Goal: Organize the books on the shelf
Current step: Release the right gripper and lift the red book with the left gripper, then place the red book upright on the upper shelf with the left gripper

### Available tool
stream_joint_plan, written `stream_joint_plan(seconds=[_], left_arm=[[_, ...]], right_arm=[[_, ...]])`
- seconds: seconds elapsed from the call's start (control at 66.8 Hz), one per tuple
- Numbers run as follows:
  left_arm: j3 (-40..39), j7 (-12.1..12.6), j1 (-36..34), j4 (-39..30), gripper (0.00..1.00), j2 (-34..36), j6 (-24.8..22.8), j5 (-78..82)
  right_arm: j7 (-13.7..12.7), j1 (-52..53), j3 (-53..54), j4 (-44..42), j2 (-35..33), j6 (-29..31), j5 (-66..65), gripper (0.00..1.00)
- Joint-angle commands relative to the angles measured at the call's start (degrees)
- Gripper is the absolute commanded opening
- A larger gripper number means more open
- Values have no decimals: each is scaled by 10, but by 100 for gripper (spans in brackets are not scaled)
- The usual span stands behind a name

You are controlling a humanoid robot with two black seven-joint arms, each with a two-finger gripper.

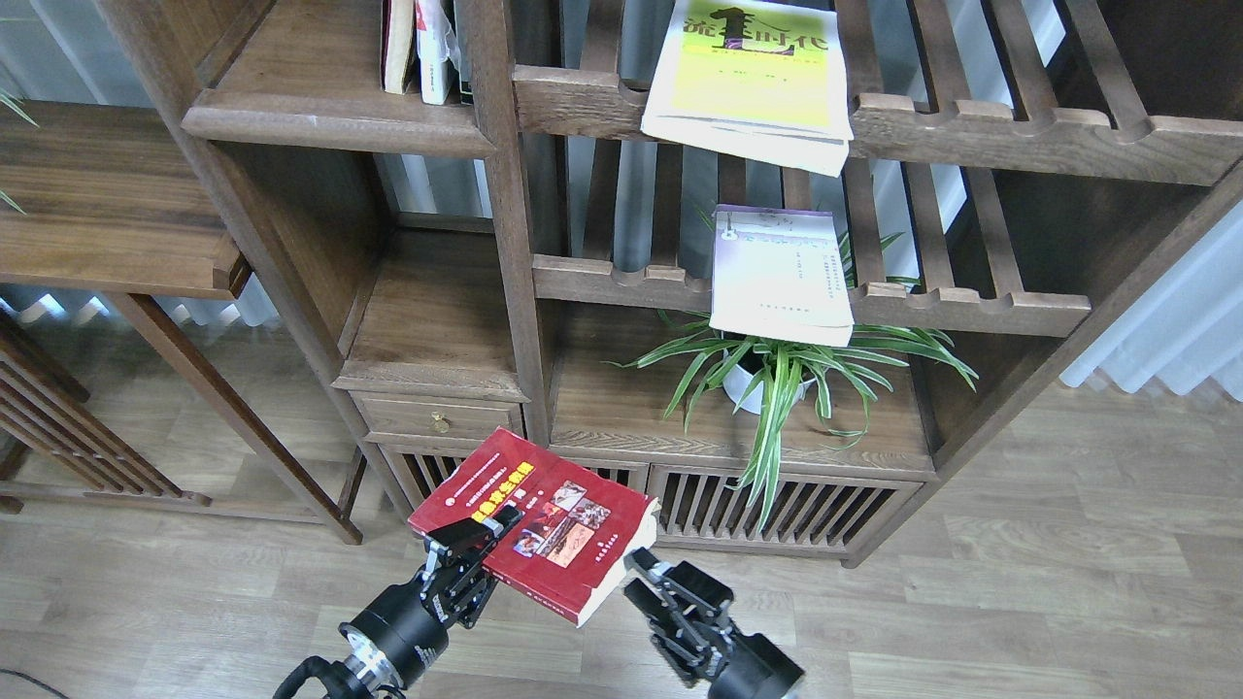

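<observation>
The thick dark-red book (529, 519) with photos is tilted in the air in front of the low cabinet. My left gripper (474, 544) is shut on its near left edge. My right gripper (643, 571) sits just off the book's near right corner, fingers apart and not touching it. The yellow-green book (748, 78) lies on the upper slatted rack. The pale lavender-white book (782, 277) lies on the lower slatted rack. The solid shelf (330, 121) with a rounded lip is at upper left and holds upright books (418, 49).
A spider plant (777, 374) in a white pot stands on the cabinet top under the racks. A small drawer (437, 419) and slatted cabinet doors (767, 510) are below. A side table (107, 214) stands at left. A lower solid board (432, 320) is bare.
</observation>
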Motion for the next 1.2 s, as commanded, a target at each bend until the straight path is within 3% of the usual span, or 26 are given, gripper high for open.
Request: stream_joint_plan(seconds=[0.0, 0.225, 0.404, 0.704, 0.944, 0.959, 1.183], left_arm=[[-21, 8, 29, -53, 5, 75, 0, 41], [-122, 8, 73, -133, 5, 200, 0, 83], [-204, 12, 75, -189, 5, 256, 0, 139], [-321, 19, 57, -189, 5, 335, 0, 144], [-347, 19, -66, -189, 5, 404, 0, 128], [-341, 19, -107, -189, 5, 425, 0, 125], [-290, 19, -252, -168, 6, 485, 0, 123]], right_arm=[[0, 6, 18, -27, 1, 0, 0, 99], [-1, 7, 21, -36, 0, 0, 1, 99], [-2, 10, 20, -33, 1, 0, 0, 99], [-3, 17, 21, -43, -6, 0, -3, 99], [-6, 18, 17, -42, 3, 0, -4, 99], [-6, 18, 18, -39, 4, 0, -4, 99], [-6, 7, 20, -30, -5, 0, 0, 99]])
